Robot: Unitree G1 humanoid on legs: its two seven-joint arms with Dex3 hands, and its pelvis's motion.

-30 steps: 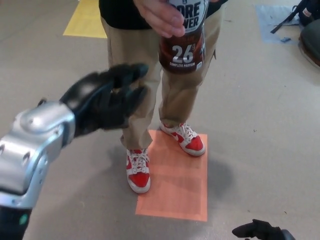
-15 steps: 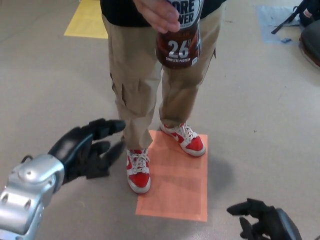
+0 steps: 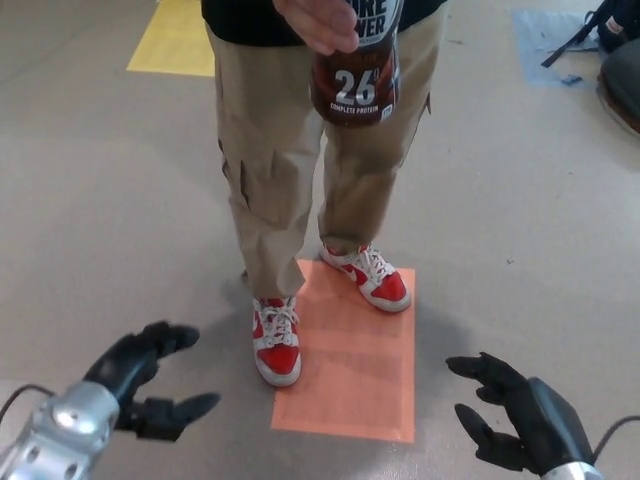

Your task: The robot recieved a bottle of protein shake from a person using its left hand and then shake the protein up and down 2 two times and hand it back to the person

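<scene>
At top, person's hand (image 3: 318,22) holds protein shake bottle (image 3: 355,70); left hand (image 3: 143,380), right hand (image 3: 515,420) fingers spread, empty.

Dark brown bottle (image 3: 355,70) with white lettering; khaki trousers (image 3: 300,150); red-and-white shoes (image 3: 276,340); orange floor mat (image 3: 360,370) and yellow mat (image 3: 175,40) on grey floor (image 3: 100,220); black left hand (image 3: 150,380) and right hand (image 3: 510,410).

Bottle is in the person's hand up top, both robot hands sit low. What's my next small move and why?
Probably hold the left hand low and open: the person's hand grips the bottle alone, and neither it nor the right hand carries anything, so the handover looks finished.
</scene>
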